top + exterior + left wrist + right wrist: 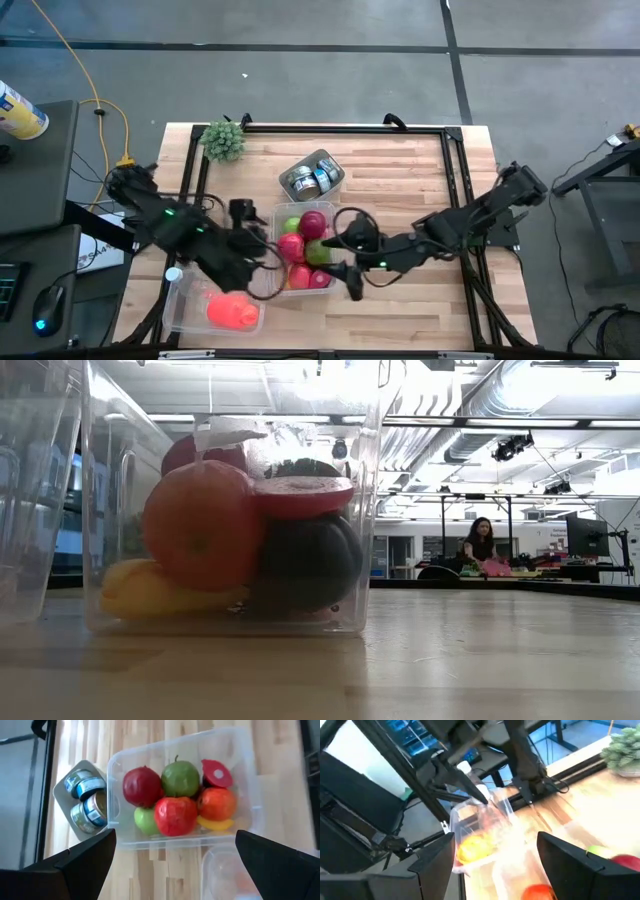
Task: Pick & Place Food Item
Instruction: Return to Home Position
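Wooden worktop (420, 170): clear bin (240, 750) full of fruit (175, 815) at centre; left jaws and right jaws both spread, flanking it.

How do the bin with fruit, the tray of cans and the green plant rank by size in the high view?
1. bin with fruit, clearly largest.
2. tray of cans.
3. green plant, clearly smaller than the tray.
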Robot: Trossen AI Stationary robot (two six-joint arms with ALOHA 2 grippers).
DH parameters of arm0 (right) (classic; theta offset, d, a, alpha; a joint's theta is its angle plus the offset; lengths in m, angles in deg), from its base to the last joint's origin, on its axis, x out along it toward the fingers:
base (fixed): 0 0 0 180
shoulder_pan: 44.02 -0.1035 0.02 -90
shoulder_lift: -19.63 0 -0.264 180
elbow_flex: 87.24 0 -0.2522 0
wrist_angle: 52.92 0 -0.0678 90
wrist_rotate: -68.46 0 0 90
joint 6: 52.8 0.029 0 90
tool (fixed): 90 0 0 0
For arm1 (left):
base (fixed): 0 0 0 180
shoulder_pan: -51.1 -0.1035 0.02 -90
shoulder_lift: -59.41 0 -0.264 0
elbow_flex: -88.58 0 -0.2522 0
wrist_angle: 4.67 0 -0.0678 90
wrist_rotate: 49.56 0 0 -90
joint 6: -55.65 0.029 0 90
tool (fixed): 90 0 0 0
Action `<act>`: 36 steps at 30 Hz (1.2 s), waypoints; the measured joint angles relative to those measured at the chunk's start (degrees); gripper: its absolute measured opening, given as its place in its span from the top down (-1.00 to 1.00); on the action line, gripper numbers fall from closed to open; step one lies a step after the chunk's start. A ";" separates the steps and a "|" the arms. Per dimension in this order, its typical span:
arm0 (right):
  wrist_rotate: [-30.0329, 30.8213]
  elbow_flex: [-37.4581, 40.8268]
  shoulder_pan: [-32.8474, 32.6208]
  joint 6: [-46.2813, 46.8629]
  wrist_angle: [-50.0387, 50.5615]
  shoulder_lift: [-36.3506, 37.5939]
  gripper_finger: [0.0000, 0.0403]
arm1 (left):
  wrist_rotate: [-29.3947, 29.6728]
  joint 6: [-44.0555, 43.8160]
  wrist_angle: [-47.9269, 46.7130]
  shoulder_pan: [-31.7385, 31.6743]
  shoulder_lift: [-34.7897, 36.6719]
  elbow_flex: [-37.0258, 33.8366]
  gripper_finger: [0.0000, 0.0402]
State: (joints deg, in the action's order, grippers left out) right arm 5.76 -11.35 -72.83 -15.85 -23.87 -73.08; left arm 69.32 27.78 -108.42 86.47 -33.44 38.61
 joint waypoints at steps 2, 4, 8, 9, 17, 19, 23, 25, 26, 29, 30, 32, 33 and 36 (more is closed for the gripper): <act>0.95 0.00 -0.82 0.66 2.41 1.69 -0.34 | -0.02 0.00 -0.08 0.73 2.29 0.00 -0.99; 1.08 0.00 -1.49 0.65 4.69 2.99 -0.34 | -0.06 -0.10 -0.02 1.14 5.19 0.00 -0.99; 4.45 0.00 -1.86 1.34 8.19 4.34 -0.34 | 0.24 -1.44 -0.06 1.86 11.69 -0.05 -0.99; 5.56 0.00 -1.80 1.38 8.20 4.43 -0.34 | 0.61 -1.73 -0.01 1.86 13.33 -0.30 -0.99; 6.44 0.00 0.03 0.69 13.39 4.45 -0.12 | 5.71 -5.62 -0.03 1.84 30.62 -10.52 -0.99; 5.83 0.00 0.10 0.24 16.70 4.87 0.08 | 7.09 -9.48 0.09 1.84 35.54 -15.02 -0.99; 6.80 -0.04 0.35 -2.81 22.50 7.14 0.58 | 12.27 -17.15 0.39 1.84 45.41 -23.78 -0.99; 9.54 -0.04 0.40 -6.87 24.59 7.94 0.84 | 15.02 -20.11 1.37 1.84 50.15 -27.98 -0.99; 10.13 -0.04 0.59 -8.98 24.98 8.27 0.91 | 16.34 -21.16 2.48 1.84 52.54 -30.13 -0.99; 7.97 -0.02 2.27 -14.08 25.22 10.04 0.96 | 20.86 -23.31 6.29 1.82 59.25 -36.89 -0.99; 6.34 -0.02 2.95 -15.24 25.76 10.93 0.97 | 21.43 -23.39 7.67 1.82 61.15 -39.28 -0.99; 4.33 -0.02 4.24 -16.57 27.89 12.74 0.98 | 21.35 -23.11 10.14 1.82 64.39 -43.80 -0.99; 4.32 -0.02 4.76 -16.68 29.69 13.95 0.99 | 21.24 -23.07 10.76 1.82 65.81 -45.89 -0.99; 6.74 -0.02 6.28 -14.06 34.87 16.83 0.99 | 21.31 -23.26 11.76 1.84 69.92 -51.14 -0.99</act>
State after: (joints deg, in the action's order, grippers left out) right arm 12.50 -11.37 -66.55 -29.91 11.00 -56.25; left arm 90.63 4.52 -96.66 88.31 36.47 -12.53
